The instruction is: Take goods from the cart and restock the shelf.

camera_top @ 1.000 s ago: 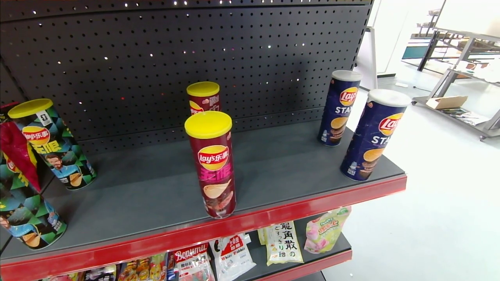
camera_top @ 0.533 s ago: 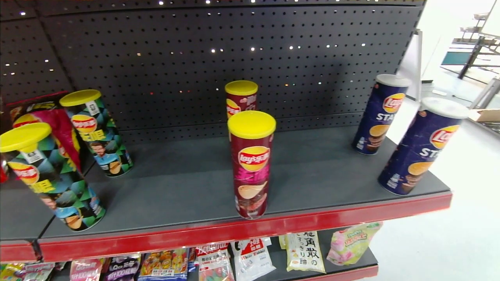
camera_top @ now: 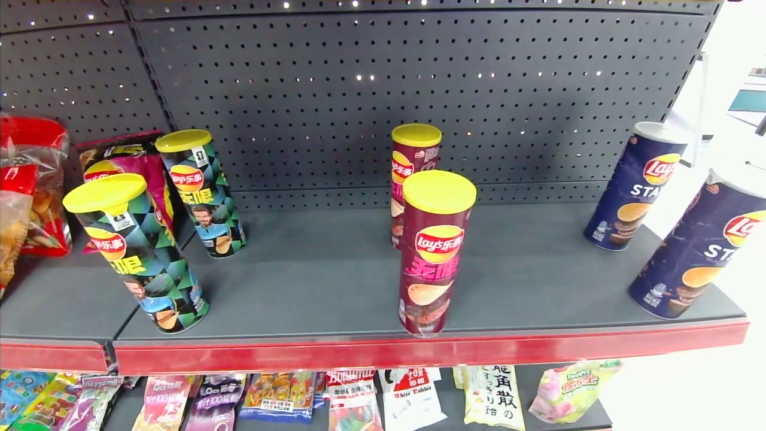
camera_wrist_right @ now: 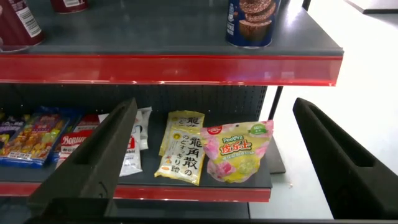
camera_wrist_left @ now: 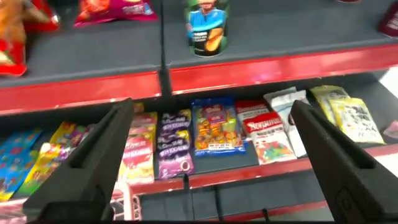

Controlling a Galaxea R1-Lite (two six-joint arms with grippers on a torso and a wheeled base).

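- Swung leftward since the earlier frames, the head camera, both grippers moving too: whole picture shifted, cans keeping their spots on the shelf (camera_top: 311, 281), more of its left end now in sight.
- At mid-length of the shelf: front maroon can (camera_top: 435, 257) upright at the red front edge, rear maroon can (camera_top: 413, 161) close behind it near the pegboard (camera_top: 335, 90), both yellow-lidded.
- Toward the right end: near blue can (camera_top: 694, 251) at the front right corner, far blue can (camera_top: 634, 185) farther back, well apart from it.
- Toward the left: front green can (camera_top: 137, 257) at the front edge beside the seam, rear green can (camera_top: 200, 191) by the back edge, just beside a pink bag (camera_top: 119, 161); red bags (camera_top: 24, 179) on the adjoining board.
- Underneath: lower shelf (camera_wrist_right: 186, 193) lined with flat snack packets (camera_top: 413, 401).
- Left gripper (camera_wrist_left: 211, 104): fingers spread wide and empty, low before the lower shelf's packets, under the front green can.
- Right gripper (camera_wrist_right: 214, 102): likewise spread wide and empty, before the lower shelf's right end, beneath the near blue can's corner.
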